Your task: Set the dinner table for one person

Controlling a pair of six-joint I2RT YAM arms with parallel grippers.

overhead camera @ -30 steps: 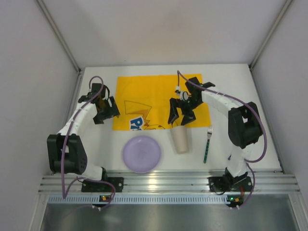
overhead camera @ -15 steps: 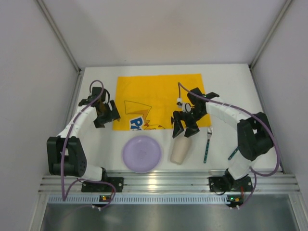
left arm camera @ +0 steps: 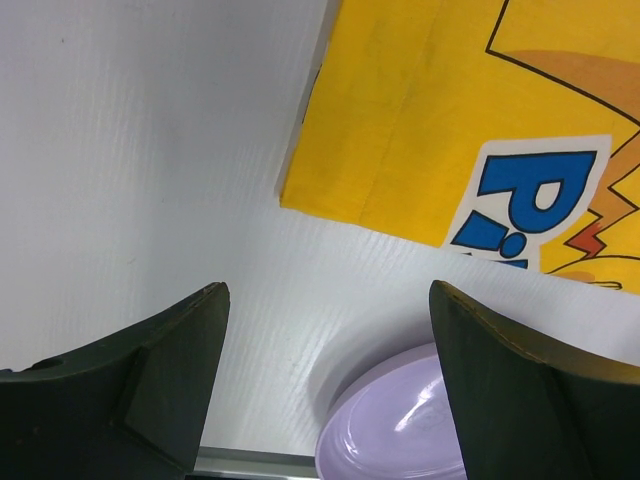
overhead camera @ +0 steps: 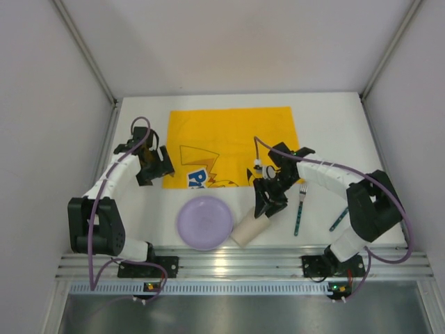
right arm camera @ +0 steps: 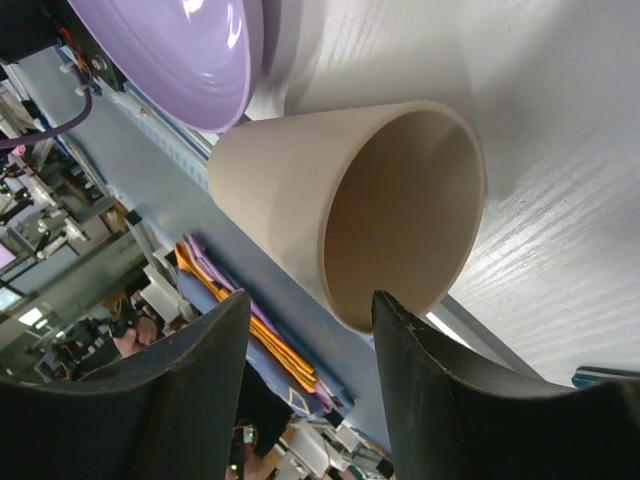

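On the white dinner table (overhead camera: 334, 125), the right arm (overhead camera: 327, 170) bends inward, right gripper (right arm camera: 310, 305) spread at the tipped beige cup (right arm camera: 300, 190) rim; left gripper (left arm camera: 327, 300) hovers spread beside the yellow cloth (left arm camera: 420, 110).

The counter (left arm camera: 150, 150) is matt white with fine ridges. The yellow cloth (left arm camera: 420, 110) looks creased. The lilac plate (left arm camera: 400, 430) is glossy, the beige cup (right arm camera: 300, 190) matt, the rail (overhead camera: 236, 261) ribbed metal.

The dinner table (overhead camera: 334, 125) lies flat, matte white and rectangular, between pale grey panels (overhead camera: 42, 104).
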